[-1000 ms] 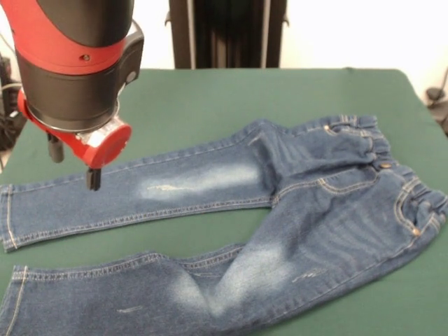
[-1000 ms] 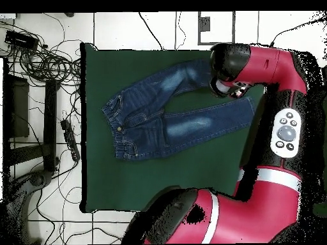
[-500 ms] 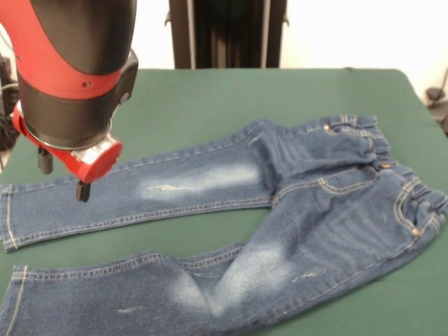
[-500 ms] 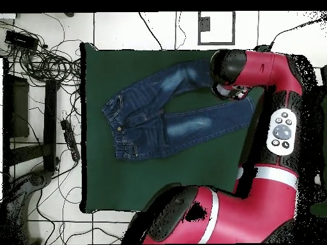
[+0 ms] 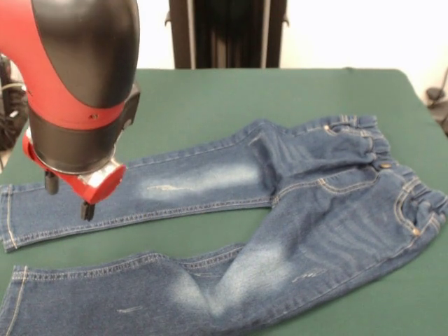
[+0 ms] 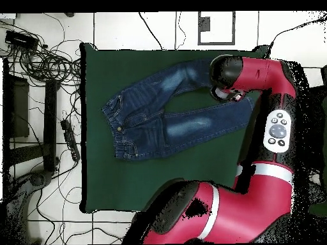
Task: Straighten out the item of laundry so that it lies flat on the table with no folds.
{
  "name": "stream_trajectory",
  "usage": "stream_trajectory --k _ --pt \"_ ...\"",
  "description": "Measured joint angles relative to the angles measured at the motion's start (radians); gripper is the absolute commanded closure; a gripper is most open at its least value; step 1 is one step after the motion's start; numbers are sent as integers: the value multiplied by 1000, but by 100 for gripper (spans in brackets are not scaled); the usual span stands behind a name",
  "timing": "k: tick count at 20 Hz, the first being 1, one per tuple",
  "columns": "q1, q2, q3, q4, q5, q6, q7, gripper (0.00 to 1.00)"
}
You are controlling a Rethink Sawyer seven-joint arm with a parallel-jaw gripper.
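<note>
Hanging low over the jeans (image 5: pixel 280 203), the gripper (image 5: pixel 68 197) shows two dark fingertips (image 5: pixel 87 210) set apart from each other, so it stands spread with nothing between them. Directly beneath it lies the far leg of the jeans, near that leg's cuff (image 5: pixel 8 217); the tips do not touch the denim. Away from the gripper, along that leg, a faded whitish patch (image 5: pixel 199 180) shows, and beyond it the waistband (image 5: pixel 392 168) sits at the opposite end of the garment. The other leg runs beside the gripper on the camera side in the front view, apart from the first leg, with green table (image 5: pixel 210 94) between them. In the overhead view the red arm (image 6: pixel 262 83) covers the gripper, and the jeans (image 6: pixel 159 108) lie spread in a V on the table (image 6: pixel 128 185).
</note>
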Motion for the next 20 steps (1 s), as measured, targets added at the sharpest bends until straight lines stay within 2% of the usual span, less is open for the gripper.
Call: stream_trajectory --k 13,20 --pt "-14 32 4 12 1 -29 0 0" --pt "-41 3 6 121 1 -157 0 0"
